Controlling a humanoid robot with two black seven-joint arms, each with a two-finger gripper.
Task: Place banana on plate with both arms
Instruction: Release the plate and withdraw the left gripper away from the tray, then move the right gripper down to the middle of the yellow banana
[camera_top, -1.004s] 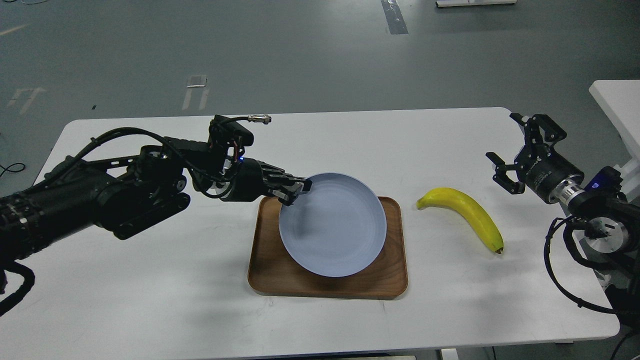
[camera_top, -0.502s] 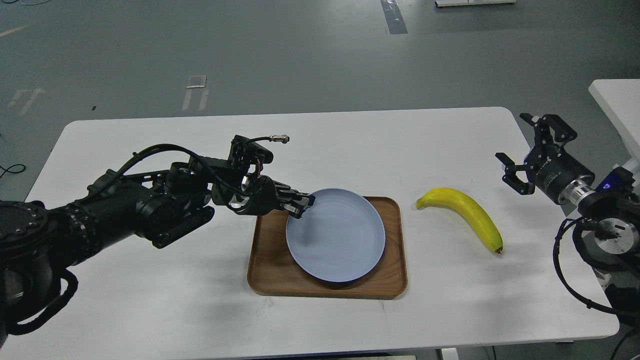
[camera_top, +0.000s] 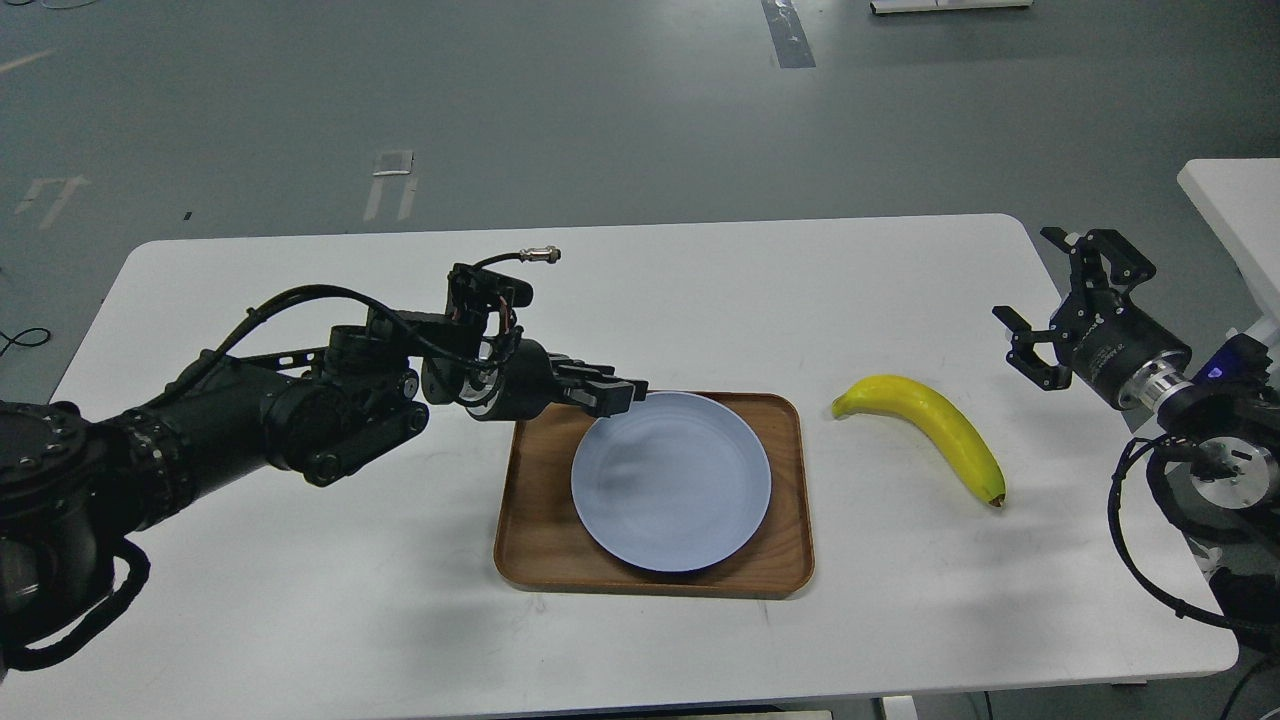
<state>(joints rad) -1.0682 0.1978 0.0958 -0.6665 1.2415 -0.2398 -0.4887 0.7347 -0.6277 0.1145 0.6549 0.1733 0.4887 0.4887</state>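
- The white table (camera_top: 300, 620) fills the near part of the view, and its front strip is bare.
- On it, near the middle, lies a brown wooden tray (camera_top: 530, 560), and the pale blue-grey plate (camera_top: 671, 481) lies flat inside this tray, with nothing on it.
- The banana (camera_top: 935, 425) lies on the table to the right of the tray, close to it but not touching. Its dark tip points toward me and its stem end points toward the tray.
- The left gripper (camera_top: 625, 392) is at the far-left rim of the plate. Its fingers are open and have let go of the rim.
- The right gripper (camera_top: 1045, 300) hovers beyond the banana, near the right edge of the table, with its fingers spread wide and nothing between them.
- I judge the banana to be light, a little soft, and smooth enough to roll in a grip. The thick middle of the curve, taken across its width with gentle force, seems the best place to hold it.
- The plate is probably stiff, slippery and breakable, so it could slide on the tray.
- Farthest away is only the grey floor (camera_top: 600, 120).
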